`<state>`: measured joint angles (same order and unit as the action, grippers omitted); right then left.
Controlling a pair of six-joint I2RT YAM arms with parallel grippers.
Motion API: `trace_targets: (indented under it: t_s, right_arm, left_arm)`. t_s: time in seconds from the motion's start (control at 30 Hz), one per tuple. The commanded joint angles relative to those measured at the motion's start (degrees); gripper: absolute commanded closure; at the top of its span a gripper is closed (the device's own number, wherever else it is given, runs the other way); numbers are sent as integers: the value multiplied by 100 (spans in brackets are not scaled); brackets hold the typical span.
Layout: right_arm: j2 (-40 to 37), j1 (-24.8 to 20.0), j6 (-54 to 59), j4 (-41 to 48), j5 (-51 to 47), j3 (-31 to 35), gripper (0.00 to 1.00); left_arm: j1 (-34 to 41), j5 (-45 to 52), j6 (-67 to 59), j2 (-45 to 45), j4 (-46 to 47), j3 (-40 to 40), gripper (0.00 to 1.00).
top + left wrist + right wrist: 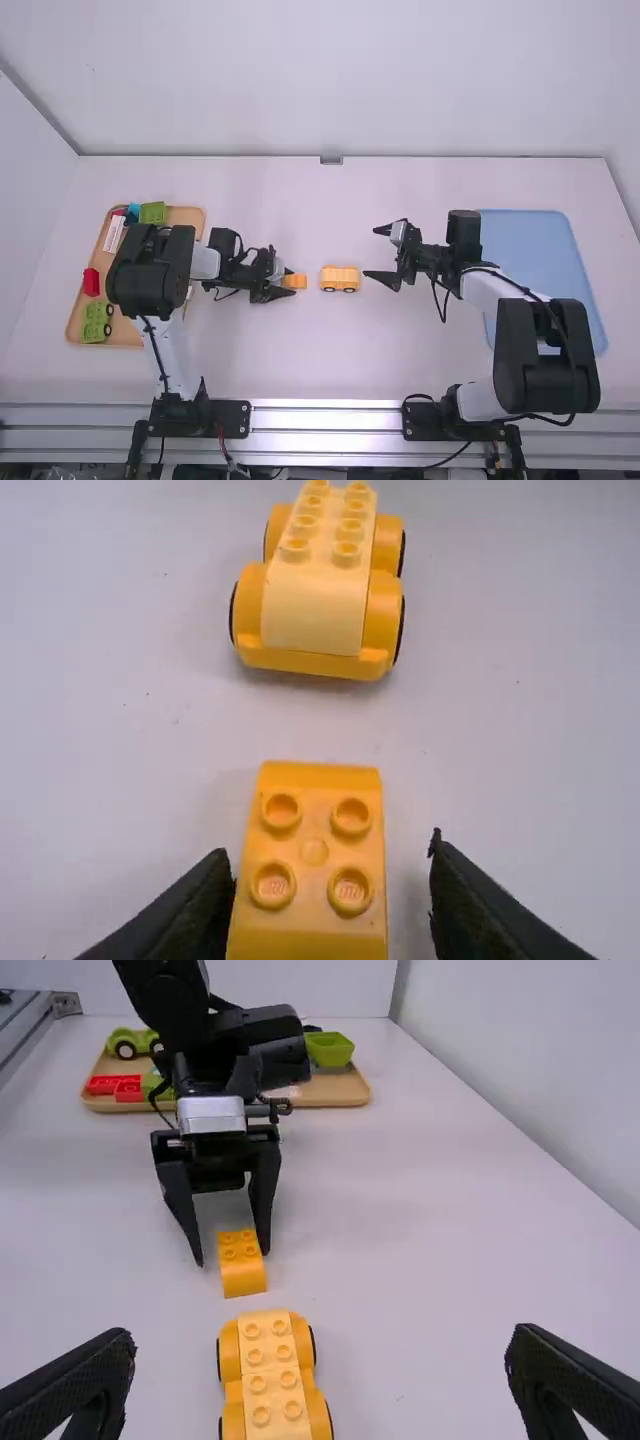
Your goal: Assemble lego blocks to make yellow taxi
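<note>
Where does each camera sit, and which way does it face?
High view: above and behind, looking forward and down onto the white table; left arm and right arm show.
Left wrist view: on that wrist, facing the yellow-orange plastic brick and yellow plastic wheeled base; left claw shows.
Right wrist view: on that wrist, facing across the table; right claw and left arm show.
Both wrist views share brick and base.

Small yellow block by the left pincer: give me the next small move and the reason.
Probably close the left pincer gently on the small block: the fingers stand open on either side of it, and it sits apart from the wheeled base that it likely has to join.
</note>
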<state>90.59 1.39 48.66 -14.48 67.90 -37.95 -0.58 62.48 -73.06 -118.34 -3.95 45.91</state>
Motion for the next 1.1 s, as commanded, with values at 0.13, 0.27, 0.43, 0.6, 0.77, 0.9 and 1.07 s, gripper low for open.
trace_targets:
  t_s: [0.13, 0.27, 0.43, 0.6, 0.77, 0.9, 1.07]
  right_arm:
    - [17, 15, -72, -13, -85, 44, 1]
    - [17, 15, -44, -11, -446, 44, 1]
    - [17, 31, -153, 103, -577, 46, 2]
    - [26, 363, 793, 575, -1139, 208, 1]
    - [479, 706, 1102, -229, -1086, 544, 1]
    - [1246, 872, 535, -1357, -1062, 610, 2]
    - [2350, 986, 160, -2627, -754, 407, 1]
  left_arm:
    - [-13, 44, 39, -35, -109, 42, 67]
    - [-48, 44, 37, 243, 164, 42, 75]
    - [144, -166, 42, 1001, 684, 42, 83]
    - [393, -190, 101, 1720, 835, 42, 84]
    - [619, -188, 807, 1858, 334, 42, 82]
    - [855, -190, 918, 1845, 208, 42, 83]
    - [1167, -197, 1147, 1755, -90, 42, 87]
